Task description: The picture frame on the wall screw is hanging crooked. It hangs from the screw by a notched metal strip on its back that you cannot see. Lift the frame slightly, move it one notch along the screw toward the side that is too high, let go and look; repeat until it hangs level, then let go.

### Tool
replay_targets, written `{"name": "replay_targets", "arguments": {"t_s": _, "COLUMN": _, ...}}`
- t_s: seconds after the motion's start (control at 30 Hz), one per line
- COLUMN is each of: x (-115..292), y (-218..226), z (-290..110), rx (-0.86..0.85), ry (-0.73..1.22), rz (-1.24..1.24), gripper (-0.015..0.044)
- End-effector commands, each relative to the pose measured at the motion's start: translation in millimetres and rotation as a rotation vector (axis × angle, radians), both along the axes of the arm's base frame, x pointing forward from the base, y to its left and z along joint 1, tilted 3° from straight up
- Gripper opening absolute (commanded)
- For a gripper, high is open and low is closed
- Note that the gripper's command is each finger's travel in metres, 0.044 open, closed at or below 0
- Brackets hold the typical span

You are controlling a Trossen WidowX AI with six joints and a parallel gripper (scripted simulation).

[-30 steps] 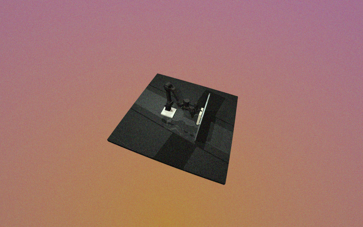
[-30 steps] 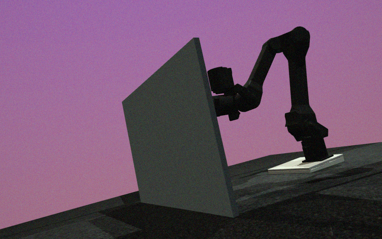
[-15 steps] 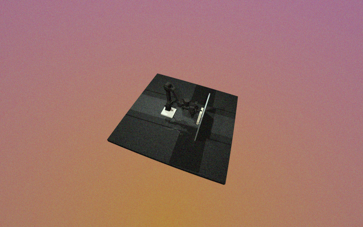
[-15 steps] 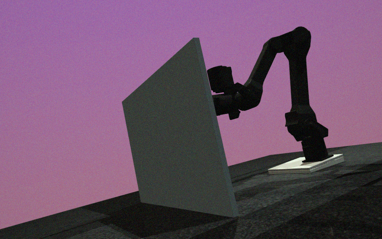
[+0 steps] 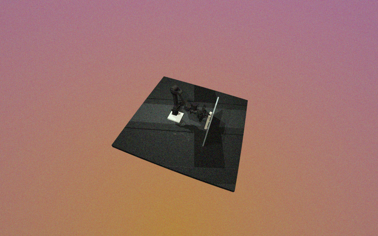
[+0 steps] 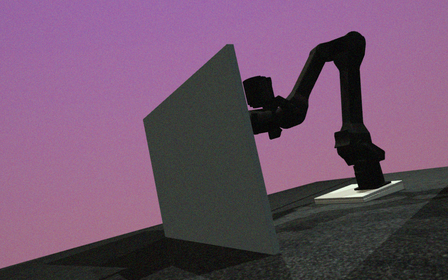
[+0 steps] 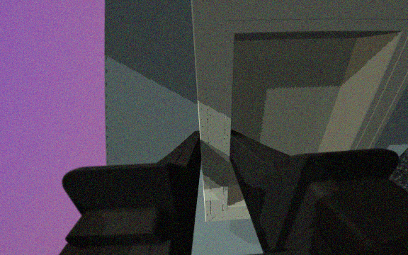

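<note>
The pale cream picture frame (image 7: 212, 74) (image 5: 207, 121) hangs on the near face of the grey wall panel (image 7: 144, 124) (image 5: 205, 137) (image 6: 204, 149). My gripper (image 7: 212, 135) (image 5: 204, 115) is shut on the frame's top bar, one dark finger on each side of it, near the frame's upper corner. In the wrist view the gripped bar runs almost straight up. In the exterior view only the wall's back shows; the frame and my fingers are hidden behind it, and the arm's wrist (image 6: 267, 116) reaches in from the right. The screw and the notched strip are hidden.
The arm stands on a white base plate (image 5: 175, 118) (image 6: 357, 194) on a dark square floor slab (image 5: 155, 146) (image 6: 375, 243). The wall panel stands upright on the slab, and its far side is in shadow.
</note>
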State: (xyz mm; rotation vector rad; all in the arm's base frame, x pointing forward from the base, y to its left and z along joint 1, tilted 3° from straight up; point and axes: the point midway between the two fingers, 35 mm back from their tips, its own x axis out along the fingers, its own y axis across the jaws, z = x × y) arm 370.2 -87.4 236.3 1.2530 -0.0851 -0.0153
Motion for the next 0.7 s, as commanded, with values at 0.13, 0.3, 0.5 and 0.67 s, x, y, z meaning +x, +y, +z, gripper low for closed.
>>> {"name": "replay_targets", "arguments": {"t_s": 0.13, "x": -0.6, "y": 0.4, "z": 6.7, "rx": -0.01, "ry": -0.015, "rz": -0.002, "gripper": 0.0}}
{"name": "replay_targets", "arguments": {"t_s": 0.3, "x": -0.6, "y": 0.6, "z": 7.3, "rx": -0.01, "ry": -0.015, "rz": -0.002, "gripper": 0.0}}
{"name": "replay_targets", "arguments": {"t_s": 0.5, "x": -0.7, "y": 0.7, "z": 7.9, "rx": -0.01, "ry": -0.015, "rz": -0.002, "gripper": 0.0}}
{"name": "replay_targets", "arguments": {"t_s": 0.67, "x": -0.6, "y": 0.5, "z": 7.2, "rx": -0.01, "ry": -0.015, "rz": -0.002, "gripper": 0.0}}
